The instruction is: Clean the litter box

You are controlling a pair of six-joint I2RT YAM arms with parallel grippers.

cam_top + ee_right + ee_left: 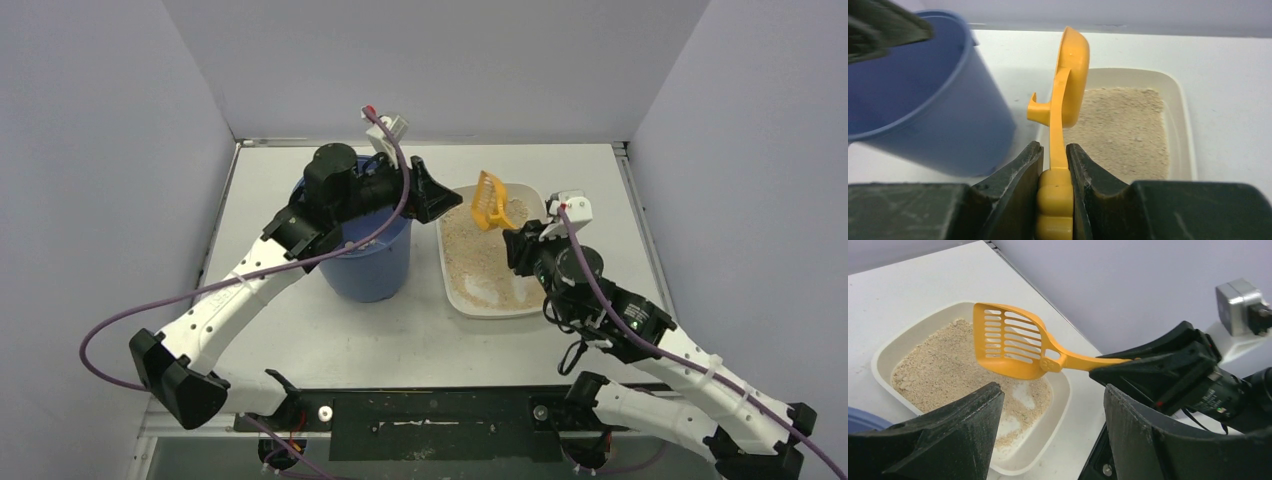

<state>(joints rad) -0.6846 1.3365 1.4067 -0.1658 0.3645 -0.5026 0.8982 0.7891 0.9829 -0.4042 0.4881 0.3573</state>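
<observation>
On the left, the left tool [438, 190] hangs over the right side of the bucket [365, 265], its jaws apart with nothing between them. The bucket stands on the bench [330, 340], and what it holds cannot be seen.

Just right of it lies the litter box [492, 313], a shallow cream tray with its long side running away from the arms. Tan sand covers most of the floor, thicker toward the far end. A bare pale patch shows near the near end, and no clumps can be made out.

Above the box's far end the scoop [488, 200] is held in the air, turned on edge. Light shows through its slots, so it looks empty. The right tool [1054, 152] is clamped on its handle.

My read is mid-task: the sand looks raked, but whether any waste is left to sift and carry to the bucket is unclear.
</observation>
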